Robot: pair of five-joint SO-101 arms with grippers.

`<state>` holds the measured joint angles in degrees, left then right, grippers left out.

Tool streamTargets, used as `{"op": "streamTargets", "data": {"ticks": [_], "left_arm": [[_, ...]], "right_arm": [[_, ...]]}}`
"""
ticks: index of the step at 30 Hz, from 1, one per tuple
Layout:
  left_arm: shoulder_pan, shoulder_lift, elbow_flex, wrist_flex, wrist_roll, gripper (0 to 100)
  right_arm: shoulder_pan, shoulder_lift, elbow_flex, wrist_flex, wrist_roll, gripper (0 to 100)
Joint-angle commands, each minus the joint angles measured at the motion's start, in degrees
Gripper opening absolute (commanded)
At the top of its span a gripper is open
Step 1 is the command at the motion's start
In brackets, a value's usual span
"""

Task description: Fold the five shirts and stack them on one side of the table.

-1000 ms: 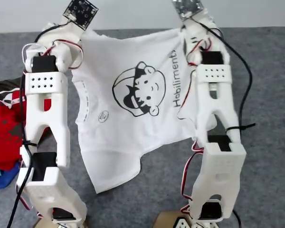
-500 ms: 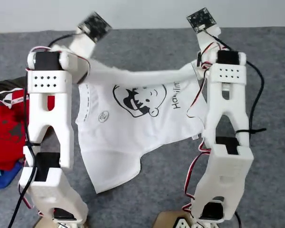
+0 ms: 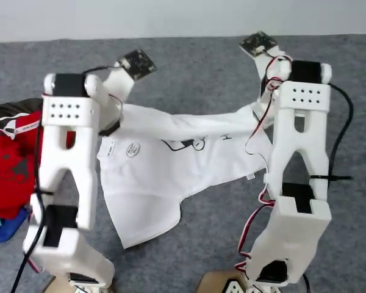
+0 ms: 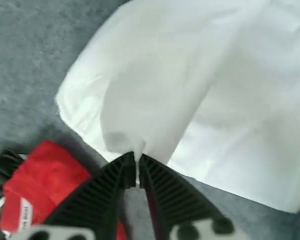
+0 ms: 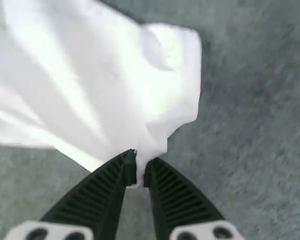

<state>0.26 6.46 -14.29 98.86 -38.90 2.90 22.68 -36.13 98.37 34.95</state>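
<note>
The white shirt [image 3: 171,177] lies spread on the grey worktop [image 3: 354,91] between the two arms, its far edge held up and doubled over towards the near side, so that just the lower rim of its cartoon print [image 3: 186,144] shows under the fold. The left fingers [image 4: 105,195] are pressed together on one corner of that raised edge, pinching a peak of white cloth, with a red shirt [image 4: 40,185] just beside them on the worktop. The right fingers [image 5: 110,190] pinch the opposite corner the same way, above bare grey worktop. A loose flap [image 3: 143,217] of the white shirt trails towards the arms' bases. At the left edge the red shirt sits in a heap with a blue cloth [image 3: 3,231] and a black garment [image 3: 6,112]
</note>
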Motion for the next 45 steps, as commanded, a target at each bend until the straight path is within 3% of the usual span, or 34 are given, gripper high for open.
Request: {"op": "streamTargets", "data": {"ticks": [1,12,18,27,32,38,45], "left_arm": [[2.3,-10.1,9.8,1.8,-0.4,0],[5.5,-31.6,38.9,1.8,-0.4,0],[7.0,-38.0,48.5,1.5,-0.4,0],[6.7,-39.2,51.0,0.4,-0.3,1],[6.5,-39.2,51.0,0.6,-0.2,8],[5.8,-39.2,50.9,1.6,-0.3,11],[2.0,-39.2,46.6,1.7,-0.4,12]], "right_arm": [[2.0,-3.9,-3.5,4.2,1.1,0.9],[4.1,-3.6,1.2,4.4,1.2,0.9],[3.6,-3.6,6.6,4.0,1.3,0.9],[3.5,-3.5,7.4,4.0,1.3,0.9],[3.5,-3.6,7.4,4.1,1.3,1.9],[4.4,-6.5,6.3,4.2,1.1,22.4],[4.8,-12.3,6.3,4.1,1.2,24.3]]}}
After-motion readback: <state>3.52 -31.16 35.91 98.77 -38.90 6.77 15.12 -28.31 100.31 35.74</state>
